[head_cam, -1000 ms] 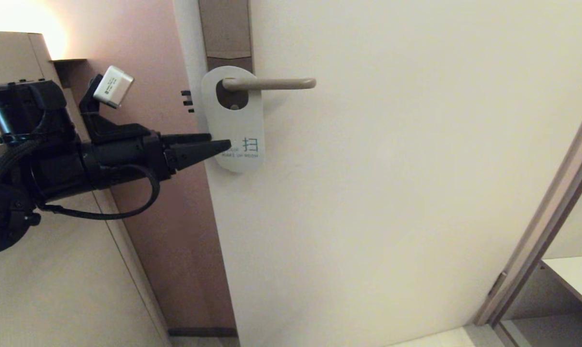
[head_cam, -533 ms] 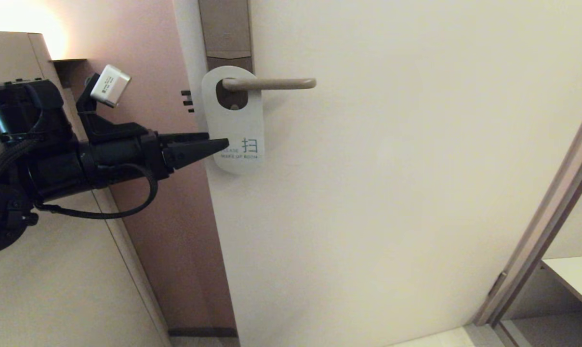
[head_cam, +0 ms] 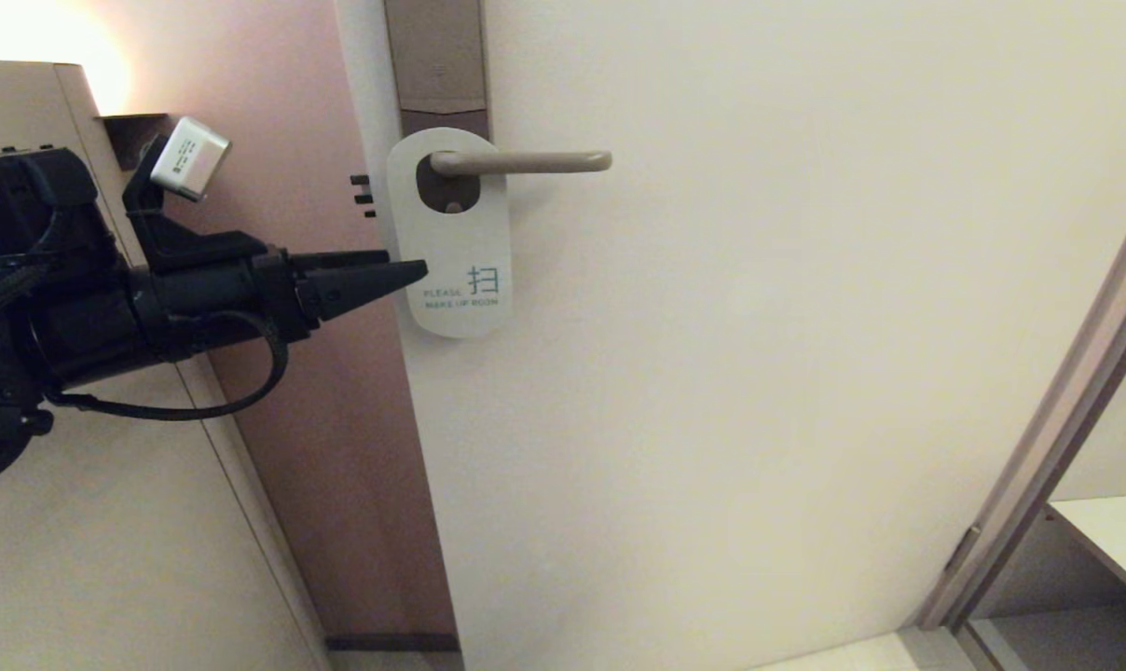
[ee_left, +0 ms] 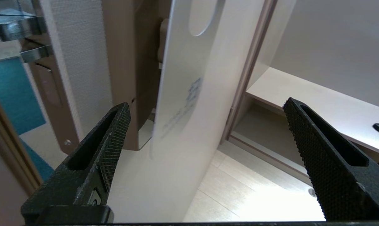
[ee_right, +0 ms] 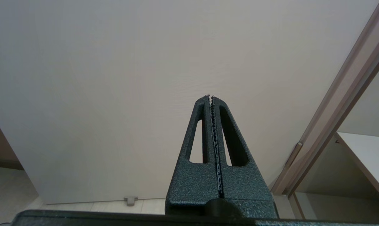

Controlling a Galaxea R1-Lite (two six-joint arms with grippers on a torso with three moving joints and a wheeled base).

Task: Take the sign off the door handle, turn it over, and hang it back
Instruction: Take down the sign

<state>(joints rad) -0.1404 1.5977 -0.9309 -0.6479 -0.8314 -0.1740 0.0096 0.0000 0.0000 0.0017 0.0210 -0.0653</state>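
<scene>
Hanging on the door handle (head_cam: 521, 162): the sign (head_cam: 451, 233), white face out, teal "PLEASE MAKE UP ROOM" printed near its rounded lower end. Threaded over the lever through the oval hole up top, close to the brown backplate end. Hangs nearly straight down. Handle itself slim, beige-grey, lying level, reaching well past the sign's width to the right. From the left wrist view, sign (ee_left: 180, 78) seen edge-on, lower end standing a little off the door.

Your left arm's up, right one tucked away.
Left gripper (head_cam: 412, 272) reaches rightward, fingers wide apart; right gripper (ee_right: 210, 97) pressed closed.
</scene>
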